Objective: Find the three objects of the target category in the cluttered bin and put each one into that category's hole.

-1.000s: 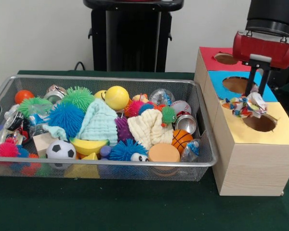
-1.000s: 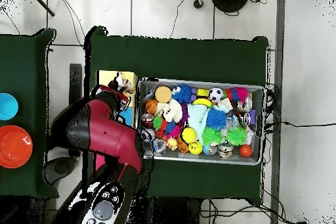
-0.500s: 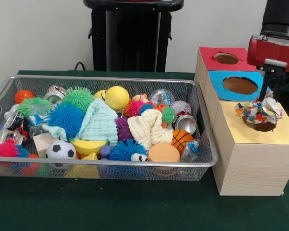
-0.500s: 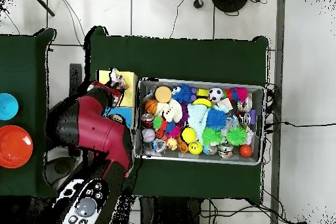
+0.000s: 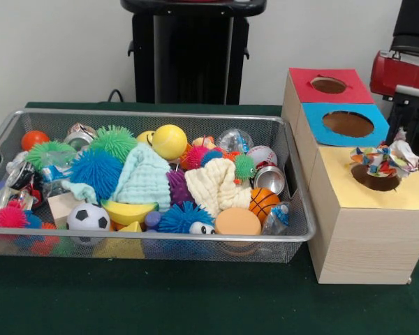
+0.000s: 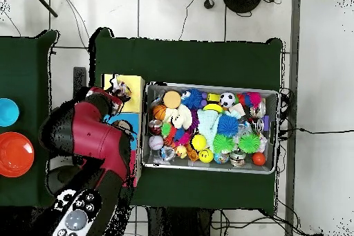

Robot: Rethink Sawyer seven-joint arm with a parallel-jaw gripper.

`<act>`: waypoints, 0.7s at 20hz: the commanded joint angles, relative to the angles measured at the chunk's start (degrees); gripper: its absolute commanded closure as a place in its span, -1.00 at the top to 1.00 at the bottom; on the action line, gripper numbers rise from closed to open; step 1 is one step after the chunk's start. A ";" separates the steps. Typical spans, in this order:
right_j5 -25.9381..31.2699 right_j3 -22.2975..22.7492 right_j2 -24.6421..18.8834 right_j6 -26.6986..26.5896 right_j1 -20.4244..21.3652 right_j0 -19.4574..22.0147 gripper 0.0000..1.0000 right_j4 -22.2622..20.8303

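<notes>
Crumpled multicoloured wrapper [image 5: 385, 159] sits over the hole in the yellow box top [image 5: 405, 195] beside the wire bin [image 5: 293, 230] — the drop-off step — with the gripper [image 5: 407, 118] just behind it, fingers' state I cannot tell — next, pushing it down the hole.

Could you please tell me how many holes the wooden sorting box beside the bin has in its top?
3. On the wooden sorting box, one round hole in the red panel at the back, one in the blue panel in the middle, and one in the yellow panel nearest, partly covered by a crumpled colourful wrapper.
</notes>
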State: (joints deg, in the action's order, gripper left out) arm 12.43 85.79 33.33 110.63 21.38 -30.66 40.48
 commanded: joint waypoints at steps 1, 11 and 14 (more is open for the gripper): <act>4.72 0.17 -3.93 13.60 -1.57 2.37 -1.00 0.64; 1.65 4.03 -8.50 11.80 1.37 4.67 1.00 -0.16; 3.25 3.64 -8.17 12.74 1.62 4.07 1.00 0.30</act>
State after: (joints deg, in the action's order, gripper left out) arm 12.43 86.03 32.88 110.84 22.55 -28.31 40.41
